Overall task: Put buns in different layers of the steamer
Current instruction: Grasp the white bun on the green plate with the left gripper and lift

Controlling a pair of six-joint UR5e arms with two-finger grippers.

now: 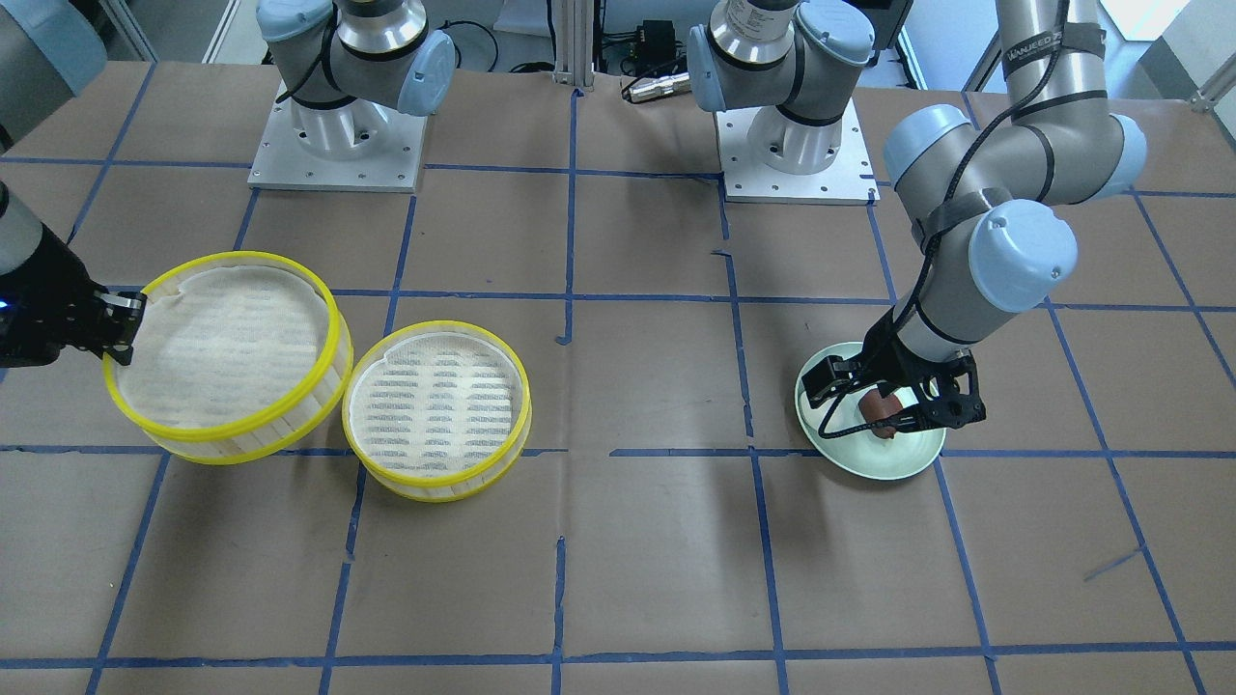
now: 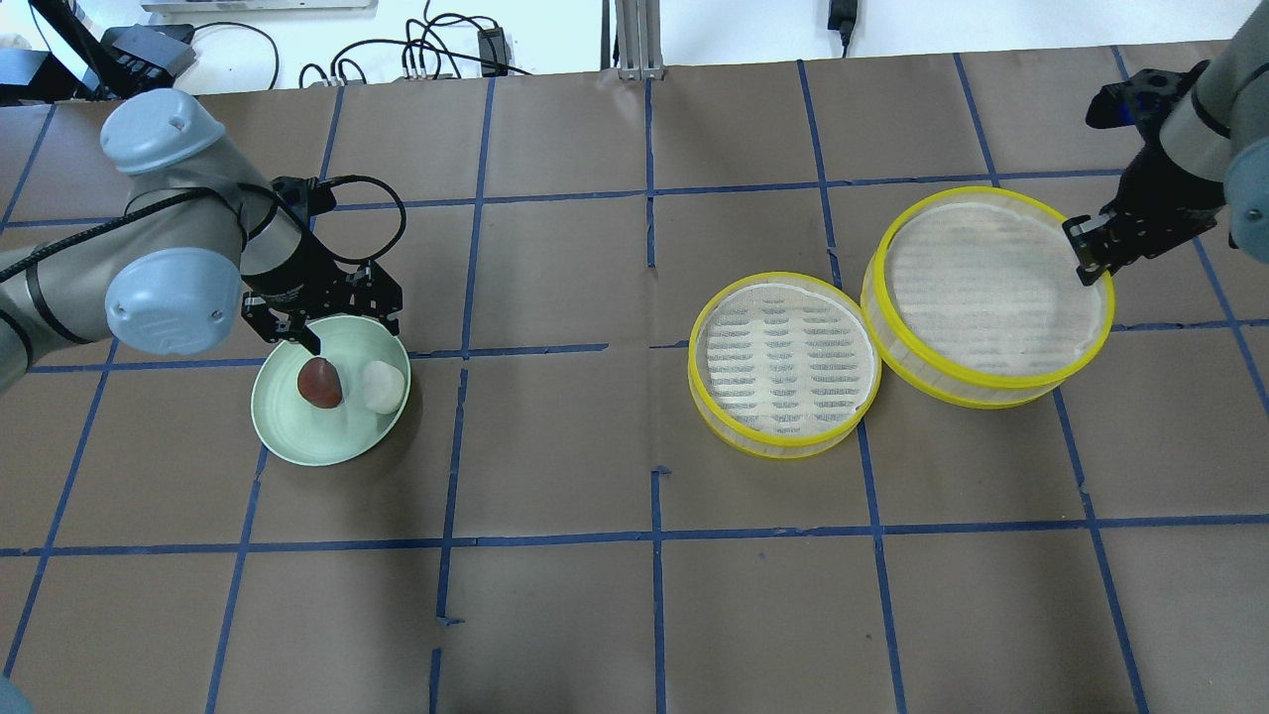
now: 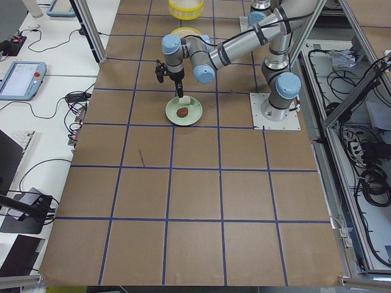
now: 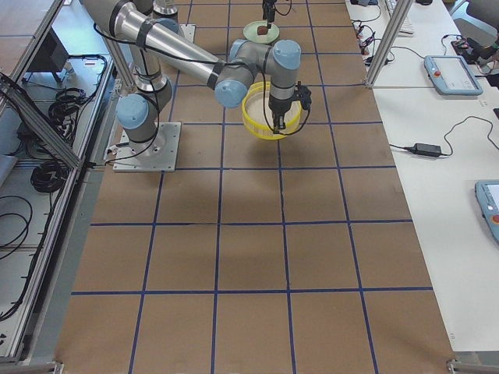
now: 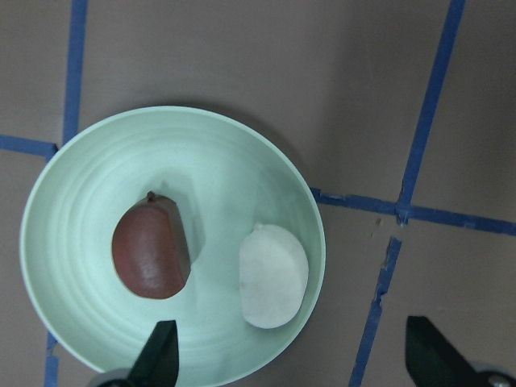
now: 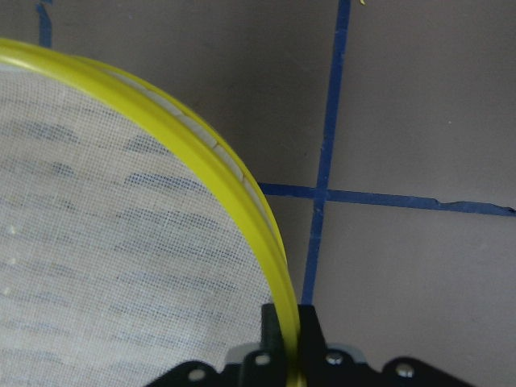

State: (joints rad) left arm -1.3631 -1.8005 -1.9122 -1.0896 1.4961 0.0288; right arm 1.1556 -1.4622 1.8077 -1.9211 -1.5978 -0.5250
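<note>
The reddish-brown bun (image 2: 320, 383) and the white bun (image 2: 383, 386) lie side by side on a pale green plate (image 2: 307, 436). My left gripper (image 2: 347, 332) hovers open well above the plate. In the left wrist view both buns, brown (image 5: 151, 250) and white (image 5: 274, 276), lie ahead of the fingertips (image 5: 161, 355). One steamer layer (image 2: 783, 362) sits flat and empty. My right gripper (image 2: 1086, 253) is shut on the yellow rim of the second layer (image 2: 986, 288), which is tilted and close beside the first. The pinched rim shows in the right wrist view (image 6: 274, 266).
The brown table cover carries a grid of blue tape lines (image 2: 654, 540). Both arm bases (image 1: 333, 135) stand at the robot's side of the table. Cables and a mast (image 2: 634, 40) lie beyond the far edge.
</note>
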